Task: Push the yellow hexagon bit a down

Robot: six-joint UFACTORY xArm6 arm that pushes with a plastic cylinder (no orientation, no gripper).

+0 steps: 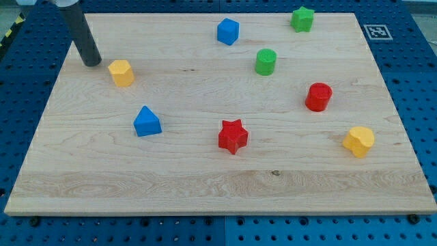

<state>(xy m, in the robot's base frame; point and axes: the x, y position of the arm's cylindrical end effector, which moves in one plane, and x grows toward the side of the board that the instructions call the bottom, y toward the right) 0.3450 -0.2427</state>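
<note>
Yellow hexagon (121,72): sitting just to the view's right of my tip, slightly lower, apart from it by a narrow strip of board; a small six-sided yellow piece with flat top and matte faces.
My tip (92,63): resting on the board near the view's top left; a plain dark rod with nothing to open or close, holding nothing, touching no block.
Board (205,184): pale wood with lengthwise grain, lying on a blue perforated table (416,82).
Blue triangular block (147,121): lying below and right of my tip.
Red star (233,136): lying farther right, low.
Blue cube (228,31), green cylinder (265,61), green star-like block (302,18): sitting far right, along the top.
Red cylinder (318,96), second yellow block (358,141): sitting farthest right.
</note>
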